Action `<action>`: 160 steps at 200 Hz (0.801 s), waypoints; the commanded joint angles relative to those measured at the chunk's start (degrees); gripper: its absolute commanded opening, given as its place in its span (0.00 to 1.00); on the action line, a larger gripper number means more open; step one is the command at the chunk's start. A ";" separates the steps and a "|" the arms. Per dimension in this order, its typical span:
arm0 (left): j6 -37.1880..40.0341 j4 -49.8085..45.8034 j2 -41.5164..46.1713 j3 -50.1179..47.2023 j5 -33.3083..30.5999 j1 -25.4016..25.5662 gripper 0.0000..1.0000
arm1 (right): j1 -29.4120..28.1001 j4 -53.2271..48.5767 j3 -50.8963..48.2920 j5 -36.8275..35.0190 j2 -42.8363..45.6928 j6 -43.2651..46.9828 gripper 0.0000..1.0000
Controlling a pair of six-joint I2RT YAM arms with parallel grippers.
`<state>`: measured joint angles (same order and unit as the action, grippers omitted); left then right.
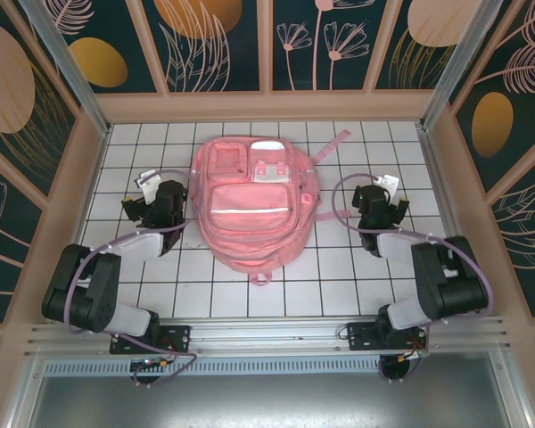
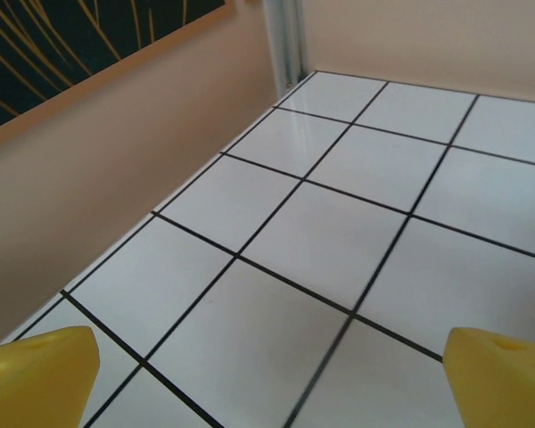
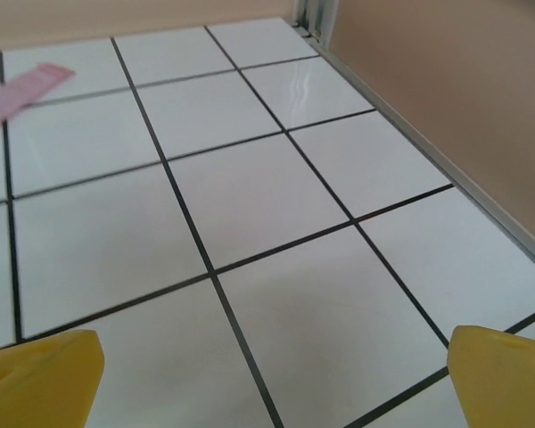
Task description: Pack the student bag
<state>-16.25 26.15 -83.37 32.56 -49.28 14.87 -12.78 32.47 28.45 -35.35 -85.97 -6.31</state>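
Lab test enclosure (image 1: pixel 218 45) (gridded table (image 1: pixel 339 276), aluminium rails (image 1: pixel 267 337))

student bag (image 1: pixel 252 209) | pink backpack, pale stripe | flat, front up | table centre

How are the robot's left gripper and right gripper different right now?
The left gripper sits on the left side of the student bag, the right gripper on its right side. The right gripper's camera catches a pink strap end; the left gripper's camera faces bare tiles and the side wall. Both are wide open, hold nothing and have yellow fingers.
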 commanded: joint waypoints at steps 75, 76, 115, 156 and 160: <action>10.48 27.94 0.96 -11.60 13.82 -3.26 0.98 | 5.71 20.78 -7.85 15.92 2.70 5.89 0.98; 10.64 28.23 0.99 -11.79 13.71 -3.27 0.98 | 5.73 20.83 -7.95 16.10 2.76 5.92 0.98; 13.16 38.63 1.83 -16.31 16.11 -5.44 0.98 | 11.28 20.21 -7.98 21.50 3.22 2.26 0.99; 12.46 43.92 -1.28 -17.91 24.75 -8.87 0.98 | 12.95 39.22 -17.00 25.74 1.78 3.45 0.99; 12.39 44.29 -1.53 -17.96 25.91 -9.31 0.99 | 12.95 39.12 -17.06 26.63 1.80 3.81 0.99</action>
<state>-4.43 64.99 -84.01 14.72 -31.11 7.66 -0.08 59.16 15.53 -14.72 -83.72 -3.07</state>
